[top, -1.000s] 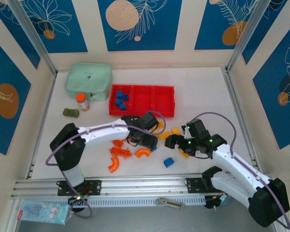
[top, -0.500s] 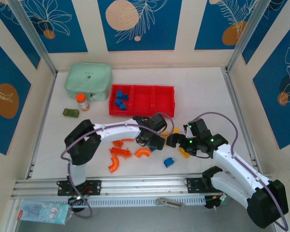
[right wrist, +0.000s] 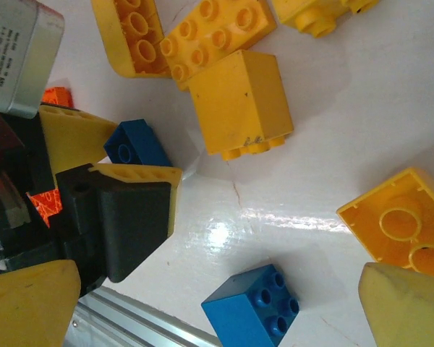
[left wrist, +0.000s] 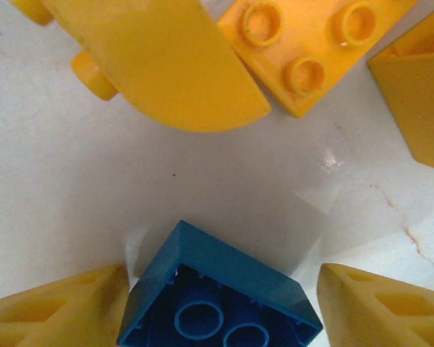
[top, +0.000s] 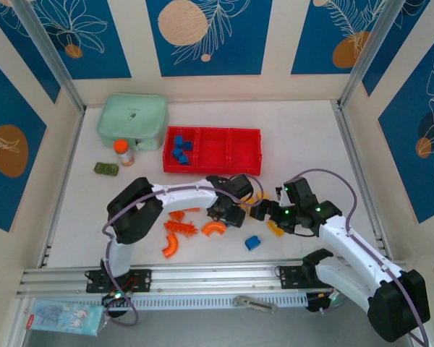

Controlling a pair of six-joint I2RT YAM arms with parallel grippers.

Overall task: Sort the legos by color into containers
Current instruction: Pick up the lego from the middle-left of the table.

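An upside-down blue lego (left wrist: 217,303) rests on the white table, and my left gripper (left wrist: 222,278) is closing on it, a yellow finger at each side. From the right wrist, that same brick (right wrist: 137,143) sits between the left fingers (right wrist: 72,137). My right gripper (right wrist: 217,318) stands wide open over a second blue lego (right wrist: 252,312), which lies loose. From above, the two grippers (top: 235,210) (top: 264,212) nearly meet among yellow legos (top: 257,196). Orange legos (top: 178,225) lie left of them. In the red containers (top: 246,152), the left compartment holds blue legos (top: 179,150).
A mint green case (top: 132,121), an orange-capped bottle (top: 123,152) and a dark green block (top: 105,169) sit at the back left. Yellow bricks (right wrist: 239,101) (right wrist: 399,220) crowd round the right gripper. The aluminium rail (top: 202,278) borders the near edge.
The left arm reached further right, up to the right gripper, and its fingers narrowed onto the blue lego. The right arm has barely moved and stays open.
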